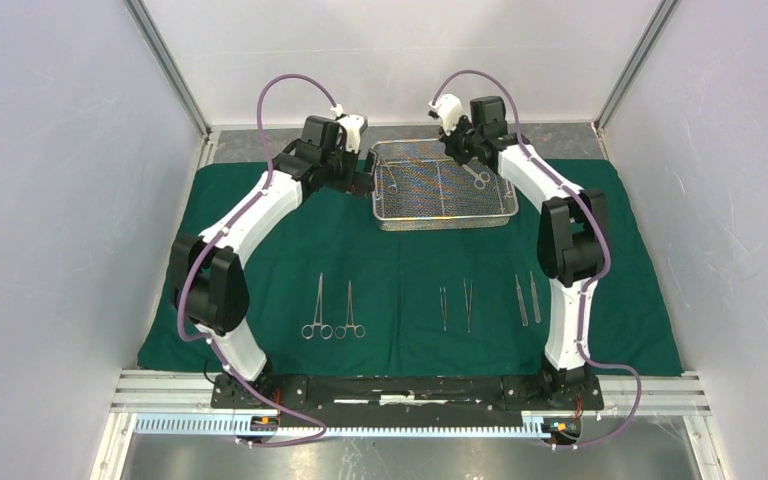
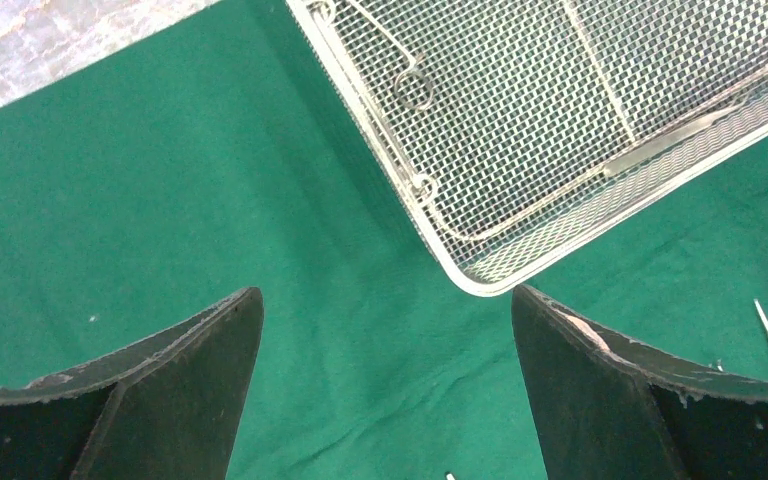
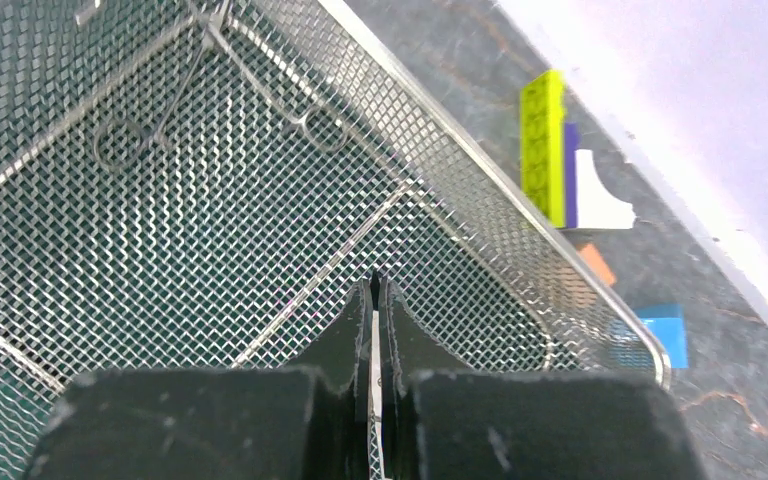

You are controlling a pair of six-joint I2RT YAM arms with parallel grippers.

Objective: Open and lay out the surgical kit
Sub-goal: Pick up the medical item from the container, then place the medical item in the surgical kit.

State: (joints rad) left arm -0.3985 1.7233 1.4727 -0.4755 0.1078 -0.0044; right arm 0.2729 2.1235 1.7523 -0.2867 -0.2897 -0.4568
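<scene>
My right gripper [image 3: 374, 292] is squeezed shut above the silver wire-mesh tray [image 1: 444, 217] at the far middle of the dark green cloth [image 1: 260, 240]. I think it is after a steel ring-handled clamp [image 1: 480, 179], but I cannot tell if it holds anything. My left gripper [image 2: 385, 300] gapes wide by the tray's corner. The tray's long side runs left-right. The laid-out steel tools [image 1: 318, 300] point away from me.

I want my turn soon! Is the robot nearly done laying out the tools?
Nearly. Done: cloth spread, six tools lined up in front. Now: right jaws are shut above the tray, maybe pinching something thin. Still to go: clamps in the tray.
</scene>
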